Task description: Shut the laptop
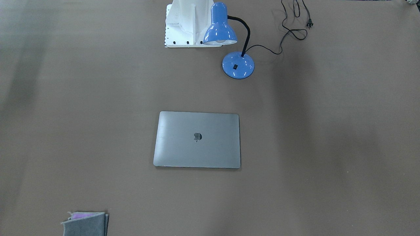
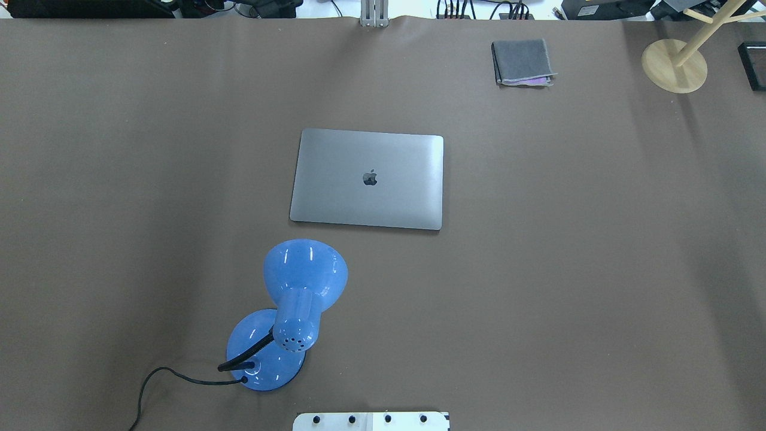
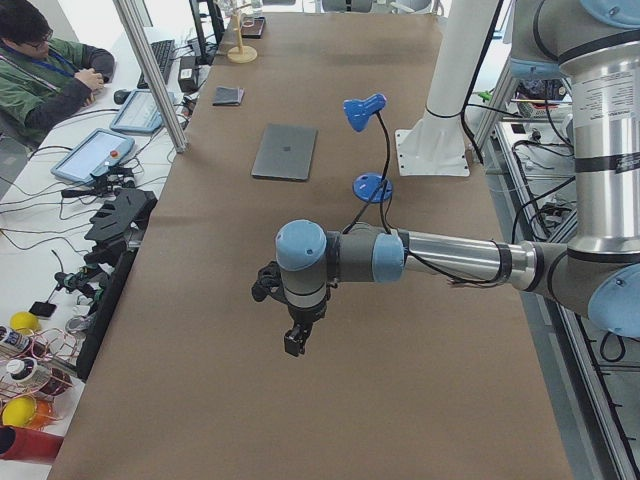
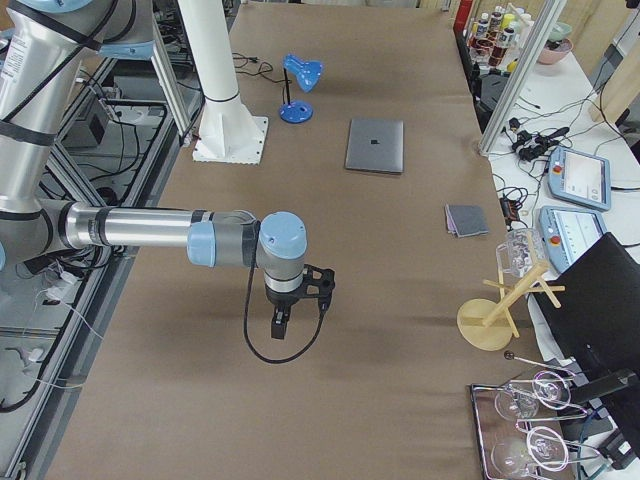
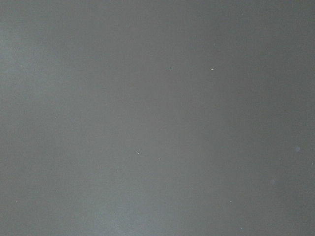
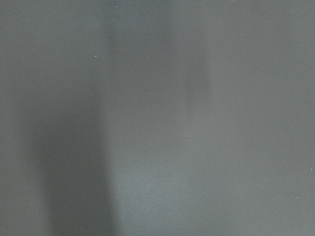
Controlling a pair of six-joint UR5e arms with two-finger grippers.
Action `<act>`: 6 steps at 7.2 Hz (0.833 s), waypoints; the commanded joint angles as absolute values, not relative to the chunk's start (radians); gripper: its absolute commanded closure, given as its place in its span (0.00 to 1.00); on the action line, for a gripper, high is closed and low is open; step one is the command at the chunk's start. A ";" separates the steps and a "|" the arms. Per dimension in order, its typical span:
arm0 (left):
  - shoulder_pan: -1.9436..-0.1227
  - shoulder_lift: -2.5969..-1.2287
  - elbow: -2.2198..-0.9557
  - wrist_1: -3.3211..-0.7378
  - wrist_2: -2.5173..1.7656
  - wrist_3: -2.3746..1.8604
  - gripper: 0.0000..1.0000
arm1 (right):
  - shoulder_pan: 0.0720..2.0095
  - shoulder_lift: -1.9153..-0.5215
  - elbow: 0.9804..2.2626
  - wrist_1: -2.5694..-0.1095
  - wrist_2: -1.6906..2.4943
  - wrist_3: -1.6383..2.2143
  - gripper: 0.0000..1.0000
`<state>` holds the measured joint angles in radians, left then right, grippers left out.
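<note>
The space-grey laptop [image 2: 368, 178] lies flat in the middle of the table with its lid down and the dark apple logo facing up; it also shows in the front-facing view [image 1: 197, 139] and both side views [image 3: 285, 152] [image 4: 375, 145]. My left gripper [image 3: 294, 338] hangs over bare table far from the laptop, near the table's left end. My right gripper [image 4: 279, 325] hangs over bare table near the right end. Both show only in the side views, so I cannot tell whether they are open or shut. The wrist views show only brown table surface.
A blue desk lamp [image 2: 287, 311] with a black cord [image 2: 152, 383] stands between the laptop and my white base [image 2: 371, 421]. A folded grey cloth [image 2: 522, 61] lies at the far right. A wooden stand [image 2: 674, 64] is at the far right corner. An operator [image 3: 45, 75] sits beside the table.
</note>
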<state>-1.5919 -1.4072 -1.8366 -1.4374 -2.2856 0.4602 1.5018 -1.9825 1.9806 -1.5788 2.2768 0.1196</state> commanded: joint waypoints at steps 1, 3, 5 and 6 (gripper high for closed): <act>-1.591 -1.407 -1.822 -1.437 -2.286 0.459 0.01 | 1.502 -1.986 1.977 -1.582 2.276 0.120 0.00; -1.594 -1.405 -1.798 -1.436 -2.284 0.459 0.01 | 1.502 -1.990 1.971 -1.588 2.281 0.120 0.00; -1.592 -1.384 -1.805 -1.436 -2.286 0.460 0.01 | 1.503 -1.993 1.977 -1.577 2.287 0.120 0.00; -1.594 -1.384 -1.818 -1.436 -2.286 0.460 0.01 | 1.505 -1.990 1.977 -1.577 2.287 0.121 0.00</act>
